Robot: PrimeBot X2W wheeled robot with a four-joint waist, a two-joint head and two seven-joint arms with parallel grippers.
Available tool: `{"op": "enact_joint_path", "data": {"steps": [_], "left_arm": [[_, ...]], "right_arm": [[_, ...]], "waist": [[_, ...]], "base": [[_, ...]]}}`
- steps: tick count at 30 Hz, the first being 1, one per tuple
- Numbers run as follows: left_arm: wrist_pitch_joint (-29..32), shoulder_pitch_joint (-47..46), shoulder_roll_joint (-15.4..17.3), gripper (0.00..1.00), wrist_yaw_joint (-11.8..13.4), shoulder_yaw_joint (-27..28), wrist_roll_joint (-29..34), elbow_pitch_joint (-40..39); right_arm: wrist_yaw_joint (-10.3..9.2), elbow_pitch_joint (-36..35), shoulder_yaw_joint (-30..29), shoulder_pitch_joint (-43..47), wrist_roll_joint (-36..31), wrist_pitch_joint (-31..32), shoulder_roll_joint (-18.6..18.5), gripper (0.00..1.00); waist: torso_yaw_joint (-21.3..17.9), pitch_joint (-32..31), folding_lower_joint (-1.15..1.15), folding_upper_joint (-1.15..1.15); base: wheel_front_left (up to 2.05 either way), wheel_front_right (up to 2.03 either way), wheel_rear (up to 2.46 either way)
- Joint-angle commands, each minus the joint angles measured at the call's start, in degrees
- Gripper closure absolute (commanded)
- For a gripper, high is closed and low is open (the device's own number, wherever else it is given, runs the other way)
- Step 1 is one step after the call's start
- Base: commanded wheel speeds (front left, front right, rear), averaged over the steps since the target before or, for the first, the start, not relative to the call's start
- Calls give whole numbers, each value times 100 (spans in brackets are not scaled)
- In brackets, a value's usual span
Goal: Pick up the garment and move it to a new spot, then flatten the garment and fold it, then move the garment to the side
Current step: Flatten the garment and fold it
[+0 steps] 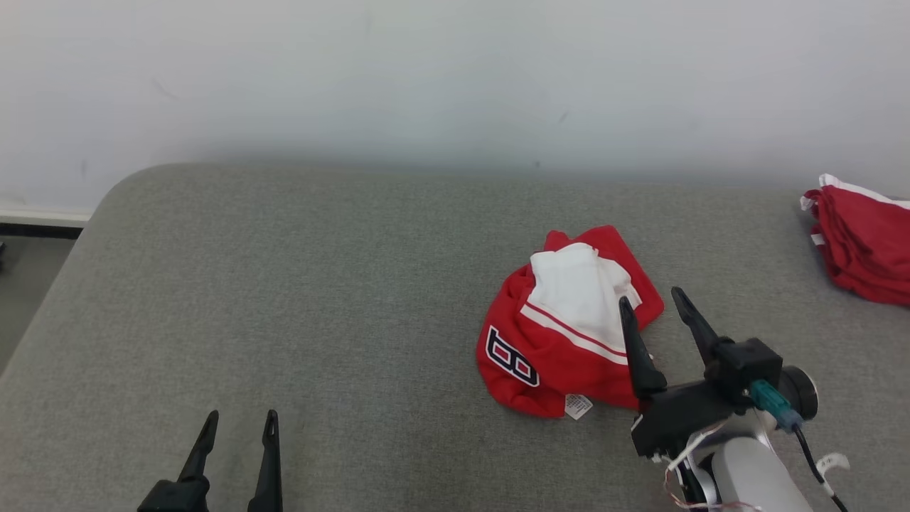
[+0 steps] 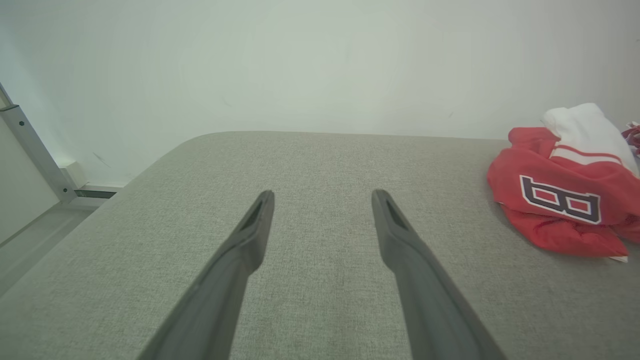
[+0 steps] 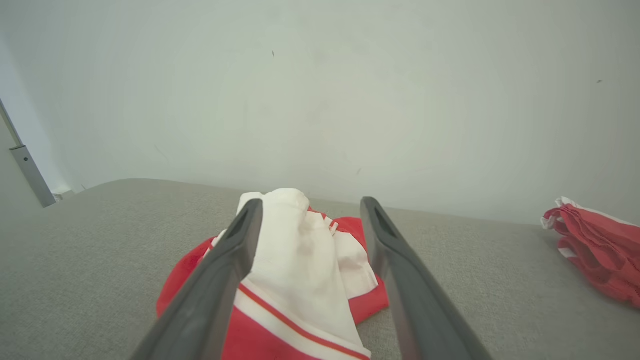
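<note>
We are only starting: the crumpled red-and-white jersey (image 1: 554,348) is lying in a heap right of the middle of the grey fabric-covered surface (image 1: 320,284), about midway between its near and far edges, not yet lifted, flattened or folded. We are hovering our right end effector (image 1: 650,297) at the heap's right side, released and grasping nothing. Our left end effector (image 1: 242,414) is waiting released near the near-left corner. A folded red pile (image 1: 860,249) is sitting at the right edge.
</note>
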Motion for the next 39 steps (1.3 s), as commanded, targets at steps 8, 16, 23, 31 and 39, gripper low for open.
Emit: {"op": "enact_joint_path", "data": {"steps": [8, 16, 23, 31, 39], "left_arm": [[-53, -231, -113, 0, -28, -98, 22, 126], [-86, -378, -187, 0, -129, -122, -7, 318], [-107, -393, -222, 0, -140, -66, -30, 461], [-120, -213, -201, 0, -125, 68, -51, 425], [-114, -138, -258, 0, -132, 135, -46, 341]], "right_arm": [[-16, 1564, 303, -1227, 168, 99, -339, 0], [-16, 3011, 531, -2037, 500, 248, -401, 7], [-16, 3498, 781, -2282, 790, -51, -469, 100], [-16, 2549, 1073, -1884, 1038, -167, -584, 100], [-15, 701, 1120, -615, 1021, -166, -952, 100]], "waist": [[526, 226, 0, 0], [689, 365, 0, 0], [597, 295, 0, 0], [70, 79, 0, 0], [-432, 73, 0, 0]], "base": [[0, 0, 0], [0, 0, 0], [0, 0, 0], [0, 0, 0], [0, 0, 0]]}}
